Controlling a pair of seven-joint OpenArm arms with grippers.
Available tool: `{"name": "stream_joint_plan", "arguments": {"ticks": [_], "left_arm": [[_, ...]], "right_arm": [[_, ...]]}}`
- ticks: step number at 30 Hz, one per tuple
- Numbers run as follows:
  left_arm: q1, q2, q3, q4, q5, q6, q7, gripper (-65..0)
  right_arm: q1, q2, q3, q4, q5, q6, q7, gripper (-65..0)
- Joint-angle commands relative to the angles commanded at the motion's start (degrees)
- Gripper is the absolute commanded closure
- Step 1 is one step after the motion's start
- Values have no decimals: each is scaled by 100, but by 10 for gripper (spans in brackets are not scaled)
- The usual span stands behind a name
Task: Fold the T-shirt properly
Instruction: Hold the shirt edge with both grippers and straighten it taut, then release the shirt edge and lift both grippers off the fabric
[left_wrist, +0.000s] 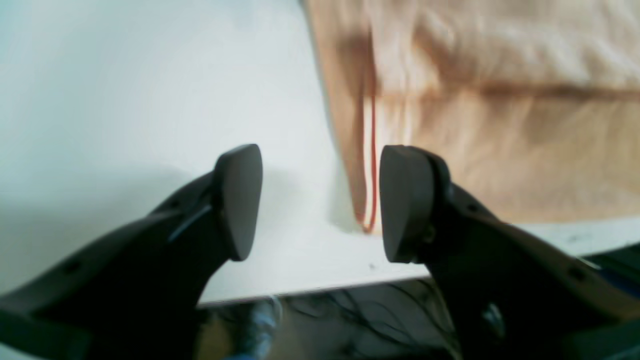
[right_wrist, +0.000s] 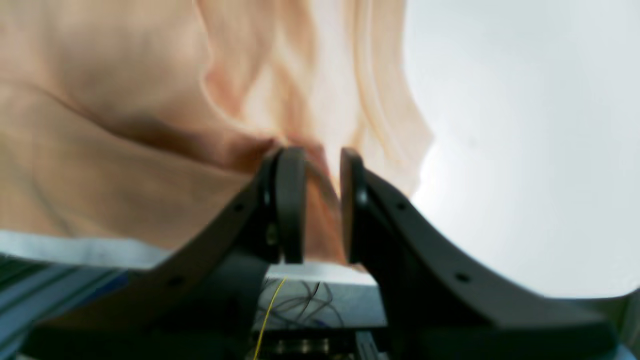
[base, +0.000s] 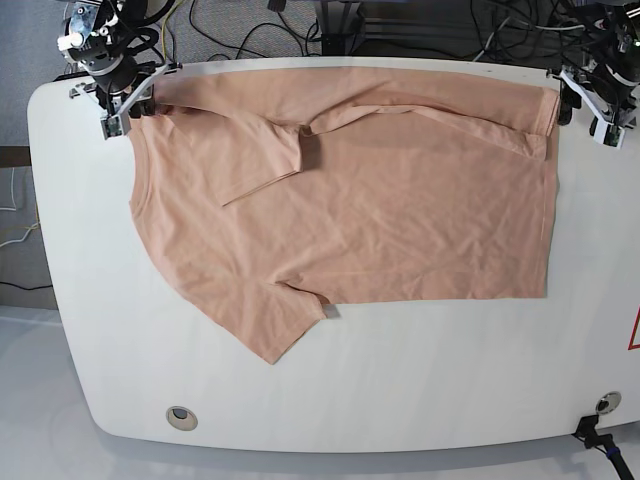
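The peach-pink T-shirt (base: 400, 210) lies spread on the white table (base: 420, 390), plain side up. Its far edge is folded over, one sleeve (base: 255, 150) lies across the body and the other sleeve (base: 275, 330) points to the near side. My right gripper (base: 122, 100) at the far left corner is shut on a bunch of the T-shirt (right_wrist: 125, 100), the cloth pinched between its fingers (right_wrist: 291, 200). My left gripper (base: 588, 103) at the far right corner is open. In the left wrist view the T-shirt corner (left_wrist: 367, 220) rests between the spread fingers (left_wrist: 405, 200), close to the right one.
Cables (base: 250, 30) and frame parts run beyond the table's far edge. Two round grommets (base: 180, 416) (base: 601, 402) sit near the front edge. A red mark (base: 635, 330) shows at the right border. In the left wrist view the table edge (left_wrist: 310, 292) runs just under the fingers.
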Motion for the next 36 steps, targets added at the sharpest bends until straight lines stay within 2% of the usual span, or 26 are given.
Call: {"name": "stream_joint_plan", "arguments": {"ticks": [4,7,10,12,16,19,23,31,36], "left_arm": [[-62,9,88,158,-9,0,0,-349],[-281,18,413,158,18,0,0,-349],[-316,26,686,158,18,0,-9,-345],[-334,35,835,158,0,0,-26,-280],[-554,299,949,158,26,0,-18,0],[-554,308,1125,158,26,0,-18,0],[-527,308,1574,167,18,0,-18,0],[-308,308,2488,229,9,0,-18,0],[105,281,2585,677,-9,0,-26,0]], "right_arm": [[290,-97,-35,88,44,53,0,-121],[519,-167,-44,114,519,440,-62,-118],[791,-167,-53,114,1292,712,-598,-117],[932,-167,-149,114,1846,809,-958,-117],[941,-158,-703,114,2593,818,-1029,-117],[923,-141,-1336,114,2936,791,-1029,-117],[879,-141,-1697,114,2954,774,-1029,-117],[853,-132,-1732,114,2936,765,-1029,-117],[853,-132,-1723,114,2936,765,-1029,-117]]}}
